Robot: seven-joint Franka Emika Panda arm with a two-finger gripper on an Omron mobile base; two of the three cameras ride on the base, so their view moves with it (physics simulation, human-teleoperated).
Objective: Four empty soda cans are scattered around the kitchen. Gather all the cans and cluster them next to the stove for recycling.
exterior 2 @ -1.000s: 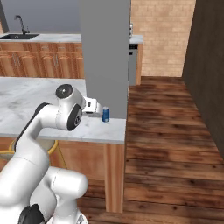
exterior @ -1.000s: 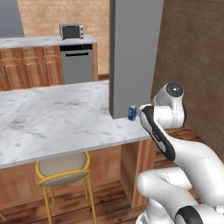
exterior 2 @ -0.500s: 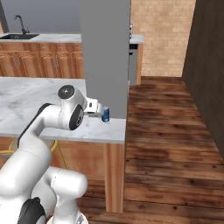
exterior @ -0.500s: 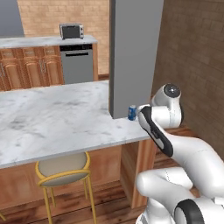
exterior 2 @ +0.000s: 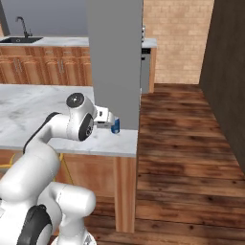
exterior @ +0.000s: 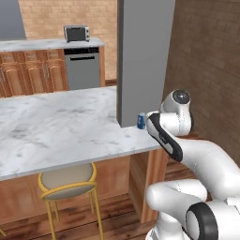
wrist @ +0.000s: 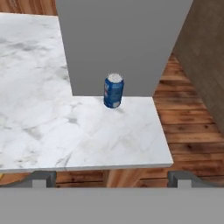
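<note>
Looks like the reach-in stage for one blue soda can (wrist: pixel 113 90), standing upright at the grey pillar (wrist: pixel 122 39), 12 o'clock from the gripper (exterior 2: pixel 109 118). Jaws wide, empty. Next: straddle it.

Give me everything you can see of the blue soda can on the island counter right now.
The blue soda can is a small upright cylinder with a silver top and pale markings on its side that are too small to read. It stands on the white marble counter near the corner, right in front of the grey pillar; whether it touches the pillar is unclear. It looks metallic and undented. Nothing grips it: the gripper is open, still well short of it.
</note>
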